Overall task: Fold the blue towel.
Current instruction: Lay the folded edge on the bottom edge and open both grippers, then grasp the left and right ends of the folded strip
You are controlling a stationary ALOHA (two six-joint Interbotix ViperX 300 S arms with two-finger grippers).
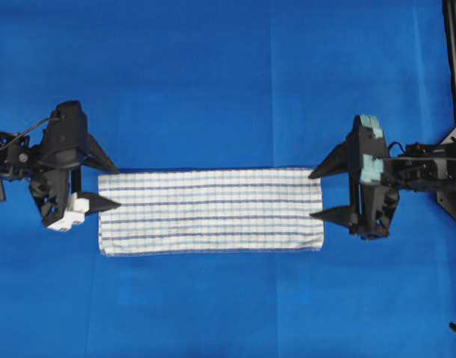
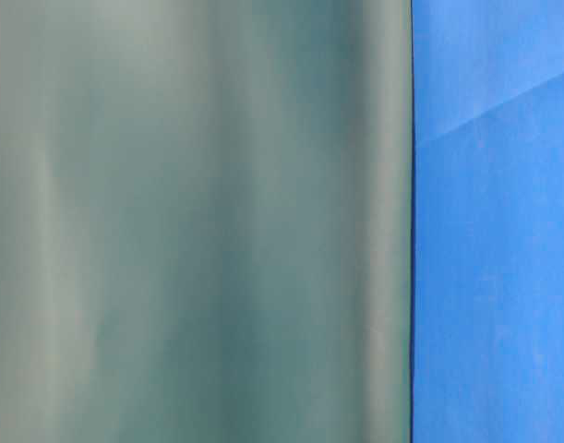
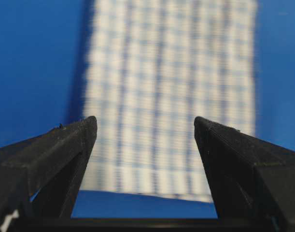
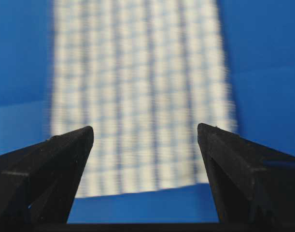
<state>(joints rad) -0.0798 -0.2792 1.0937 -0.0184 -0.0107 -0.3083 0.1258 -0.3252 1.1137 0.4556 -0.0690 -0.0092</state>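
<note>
Blue-striped white towel (image 1: 210,211) folded into a long strip on blue worktop (image 1: 213,74).
Left claw (image 1: 108,183) and right claw (image 1: 321,195) spread wide at either end, gripped nothing.

Only the blue-striped white towel (image 1: 211,211) sits mid-table; wide open cloth at 12 and 6 o'clock, arms parked at 3 and 9.

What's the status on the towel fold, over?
Left gripper open, right gripper open, one at each short end, holding nothing. Striped towel flat on the blue table cover, a long narrow band. Nothing in the way.
</note>
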